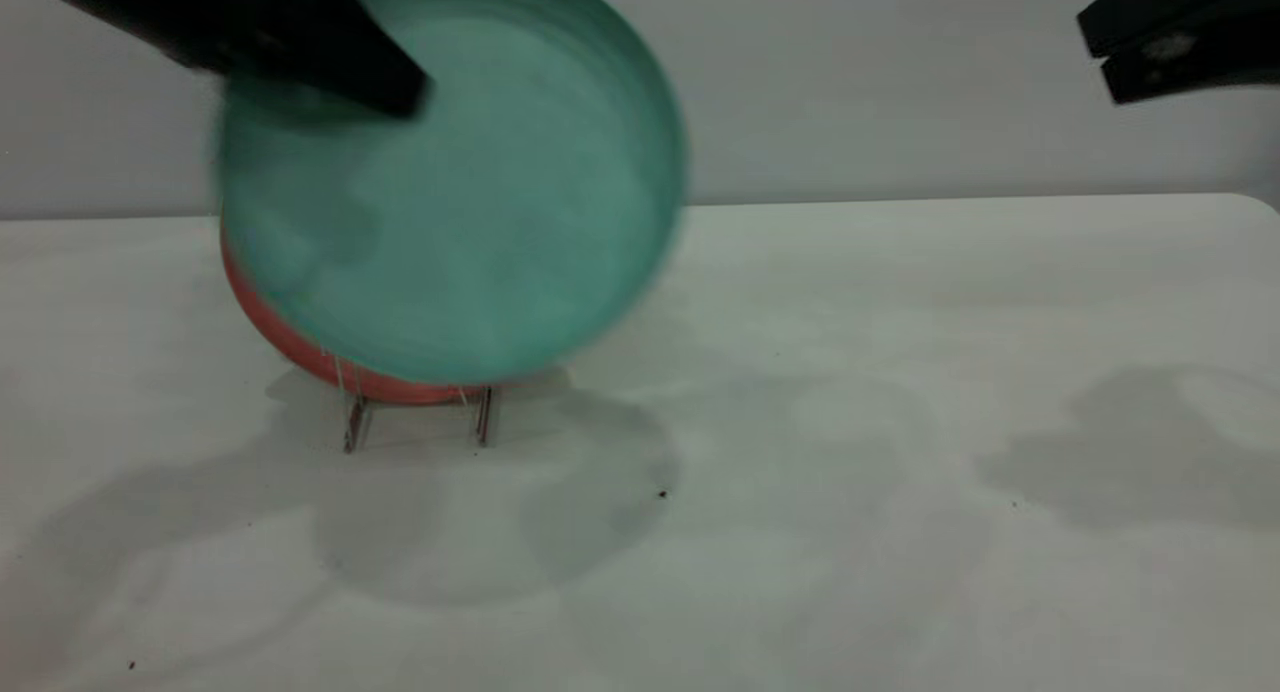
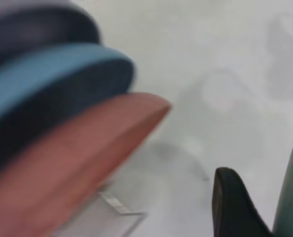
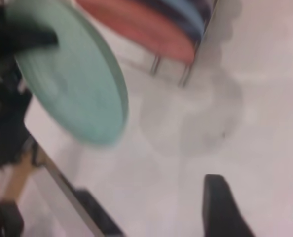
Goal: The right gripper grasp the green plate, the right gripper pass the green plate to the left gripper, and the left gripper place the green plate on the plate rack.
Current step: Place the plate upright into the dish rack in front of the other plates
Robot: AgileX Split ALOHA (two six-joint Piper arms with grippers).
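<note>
The left end effector [image 1: 395, 87] pinches the green plate [image 1: 470, 192] by its upper rim, upright in front of the plate rack [image 1: 420, 417] before a pink plate [image 1: 290, 347]; right end effector [image 1: 1105, 57] spread, well apart

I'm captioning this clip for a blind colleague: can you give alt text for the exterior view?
The left tool holds the green plate upright by its upper rim, in front of the plate rack, where a pink plate already stands behind it. The right tool hangs at the top right corner.
</note>
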